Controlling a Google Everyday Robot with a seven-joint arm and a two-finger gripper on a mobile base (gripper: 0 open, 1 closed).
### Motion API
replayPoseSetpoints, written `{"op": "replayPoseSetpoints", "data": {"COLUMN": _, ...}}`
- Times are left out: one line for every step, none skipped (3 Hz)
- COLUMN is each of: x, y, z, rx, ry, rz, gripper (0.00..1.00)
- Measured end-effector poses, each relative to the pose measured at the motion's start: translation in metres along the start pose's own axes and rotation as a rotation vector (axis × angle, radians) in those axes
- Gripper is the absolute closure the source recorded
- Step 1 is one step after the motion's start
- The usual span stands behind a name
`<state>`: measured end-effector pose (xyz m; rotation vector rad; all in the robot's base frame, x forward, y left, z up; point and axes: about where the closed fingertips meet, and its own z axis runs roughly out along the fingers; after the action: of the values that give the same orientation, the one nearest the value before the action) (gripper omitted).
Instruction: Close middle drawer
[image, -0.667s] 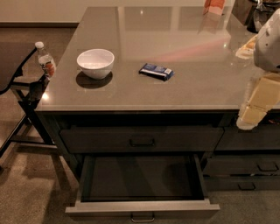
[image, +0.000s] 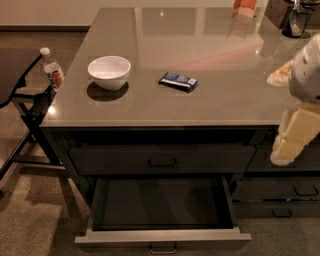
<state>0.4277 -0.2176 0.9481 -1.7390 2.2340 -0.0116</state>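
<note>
The middle drawer (image: 162, 239) is pulled far out below the counter. Its pale top rim, small dark bar handle (image: 162, 248) and dark empty interior (image: 160, 202) all show. Above it, the slimmer top drawer (image: 161, 159) is closed. My arm comes in from the right edge, and my cream-coloured gripper (image: 287, 145) hangs near the counter's front edge. It is above and to the right of the open drawer, not touching it.
On the grey countertop (image: 200, 60) sit a white bowl (image: 109, 71) and a blue packet (image: 179, 81). A water bottle (image: 51, 67) stands on a dark chair (image: 25, 105) at the left. More closed drawers (image: 285, 192) are at the lower right.
</note>
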Motion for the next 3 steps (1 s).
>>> {"op": "replayPoseSetpoints", "data": {"x": 0.014, "y": 0.034, "z": 0.044, "rx": -0.105, "ry": -0.069, "rz": -0.009, "gripper": 0.17}}
{"op": "replayPoseSetpoints", "data": {"x": 0.019, "y": 0.083, "z": 0.086, "rx": -0.215, "ry": -0.127, "rz": -0.031, "gripper": 0.41}}
{"op": "replayPoseSetpoints", "data": {"x": 0.022, "y": 0.092, "z": 0.092, "rx": -0.237, "ry": -0.122, "rz": -0.03, "gripper": 0.64}}
